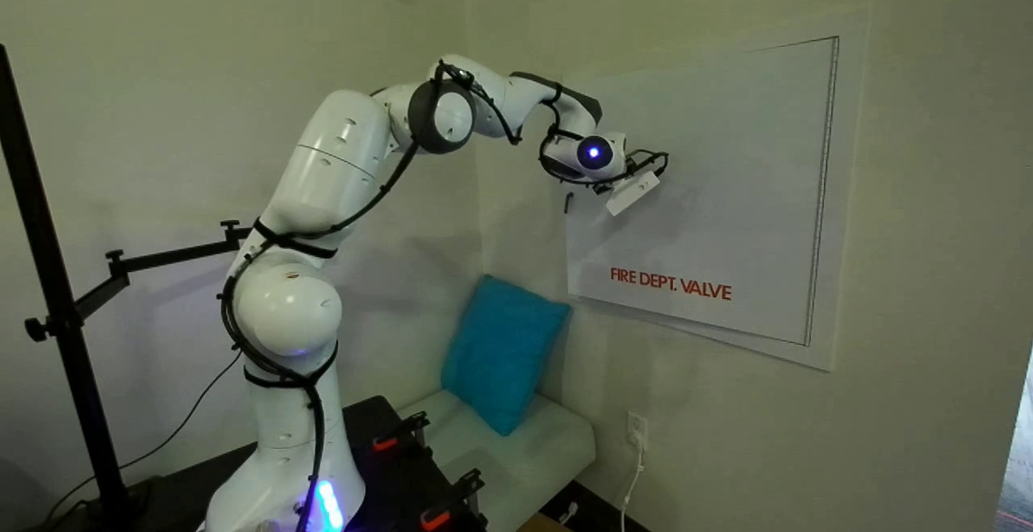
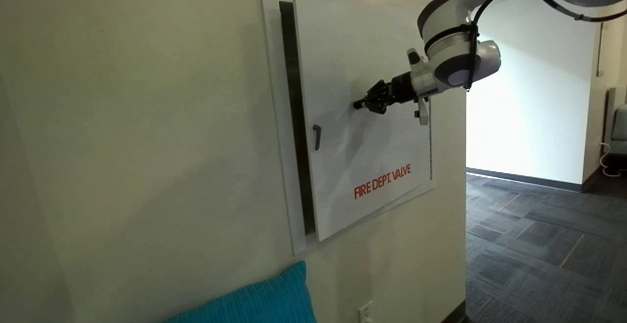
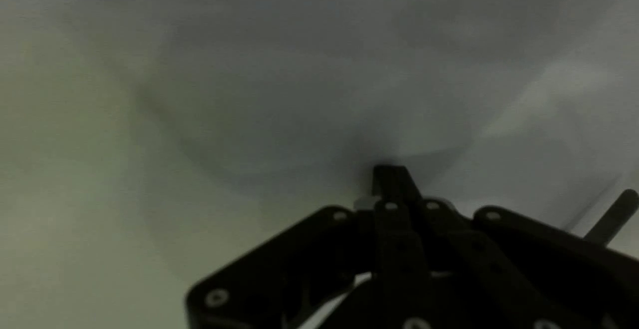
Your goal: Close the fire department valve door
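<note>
The fire department valve door [image 1: 742, 217] is a large flat white panel with red lettering, on the wall. In an exterior view the door [image 2: 338, 58] is ajar, with a dark gap along its latch-side edge. A small dark latch handle [image 2: 317, 137] sits near that edge; it also shows in the wrist view [image 3: 613, 216]. My gripper [image 2: 359, 104] is shut and empty. Its fingertips point at the door's face, to the hinge side of the latch and above the lettering. In the wrist view the fingertips [image 3: 391, 169] meet their shadow on the panel, touching or nearly touching it.
The white frame [image 2: 281, 132] surrounds the door. A blue cushion [image 1: 504, 354] leans on a pale bench [image 1: 516, 467] below. A wall outlet with a plugged-in cord [image 1: 637, 427] is under the door. A black stand [image 1: 60, 298] rises beside the arm's base.
</note>
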Action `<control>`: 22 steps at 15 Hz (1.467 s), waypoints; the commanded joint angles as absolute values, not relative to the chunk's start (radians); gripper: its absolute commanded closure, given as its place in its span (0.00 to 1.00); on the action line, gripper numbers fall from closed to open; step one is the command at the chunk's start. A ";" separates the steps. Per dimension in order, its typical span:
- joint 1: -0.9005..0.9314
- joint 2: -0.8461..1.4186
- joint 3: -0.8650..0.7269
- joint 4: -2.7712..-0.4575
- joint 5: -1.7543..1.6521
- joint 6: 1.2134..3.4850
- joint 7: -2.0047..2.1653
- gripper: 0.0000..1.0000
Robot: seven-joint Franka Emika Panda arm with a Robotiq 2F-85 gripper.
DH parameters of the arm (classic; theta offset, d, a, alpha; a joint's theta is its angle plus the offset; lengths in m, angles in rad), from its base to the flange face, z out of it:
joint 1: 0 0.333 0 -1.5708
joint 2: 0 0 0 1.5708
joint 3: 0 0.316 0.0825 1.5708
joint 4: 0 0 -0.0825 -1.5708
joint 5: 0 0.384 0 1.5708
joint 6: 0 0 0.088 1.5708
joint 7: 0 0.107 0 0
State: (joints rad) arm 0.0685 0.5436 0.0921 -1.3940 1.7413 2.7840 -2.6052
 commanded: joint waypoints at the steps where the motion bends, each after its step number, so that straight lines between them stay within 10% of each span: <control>1: 0.102 0.665 0.070 -1.220 1.718 2.818 -2.605 1.00; 8: 0.110 0.702 0.076 -1.178 1.702 2.822 -2.592 1.00; 22: 0.222 0.224 -0.092 -1.806 1.037 2.866 -1.775 1.00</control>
State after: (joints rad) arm 0.1718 0.3656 -0.0017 -1.6094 1.2006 2.8965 -1.9696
